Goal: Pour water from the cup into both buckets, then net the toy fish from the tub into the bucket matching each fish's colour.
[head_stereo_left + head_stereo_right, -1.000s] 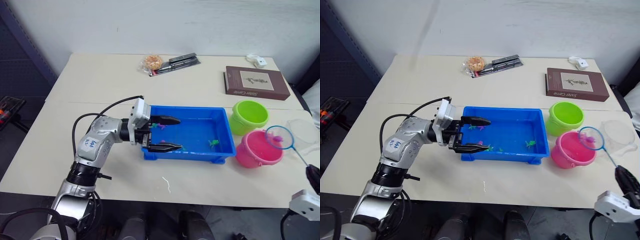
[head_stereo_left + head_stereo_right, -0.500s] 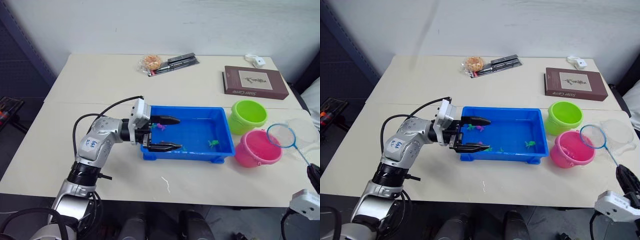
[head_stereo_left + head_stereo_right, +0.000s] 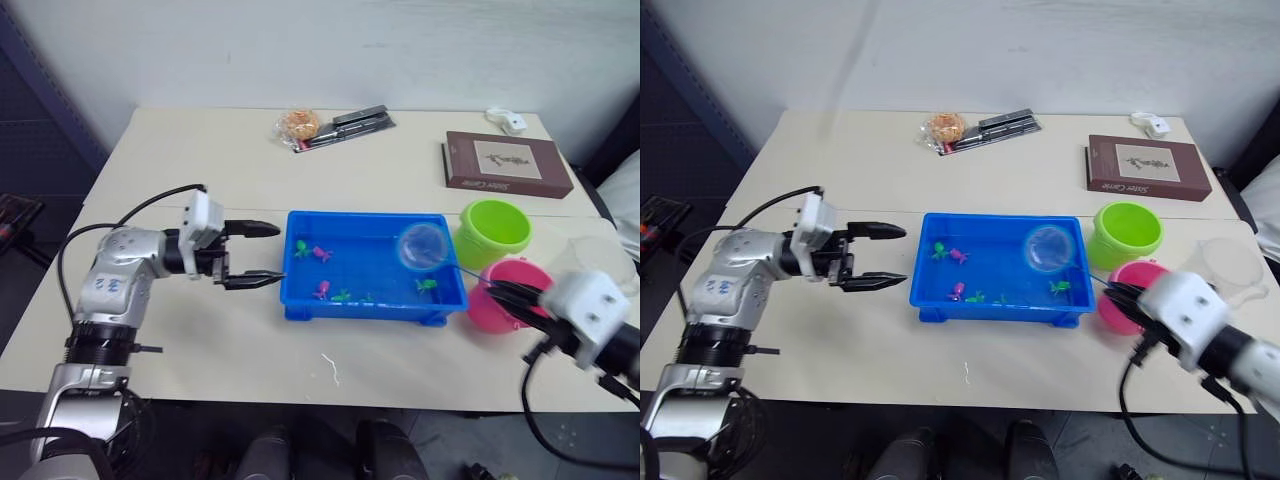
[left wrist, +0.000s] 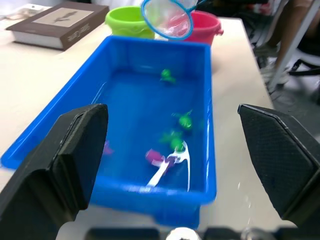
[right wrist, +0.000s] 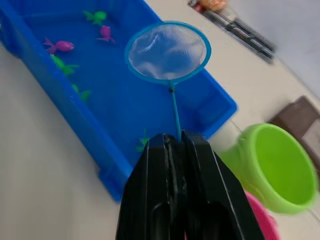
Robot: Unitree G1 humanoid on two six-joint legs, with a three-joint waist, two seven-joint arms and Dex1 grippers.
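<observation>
Toy fish [image 3: 322, 254] still in the tub [image 3: 300, 305] — pink and green ones scattered in the water, none netted right now. What changed in the last second: right gripper [image 5: 174, 142], clamped on the net [image 3: 423, 246] handle, swung the hoop from over the pink bucket [image 3: 497, 313] back above the tub's right end, net looks empty. Left gripper [image 3: 258, 254] pulled off the tub's left wall and now sits just beside it, fingers apart, holding nothing. Reads as one pink fish likely delivered, next scoop starting — tub is unbraced, so it could slide. Green bucket [image 3: 495, 231] and cup [image 3: 1230, 268] stand right of the tub.
</observation>
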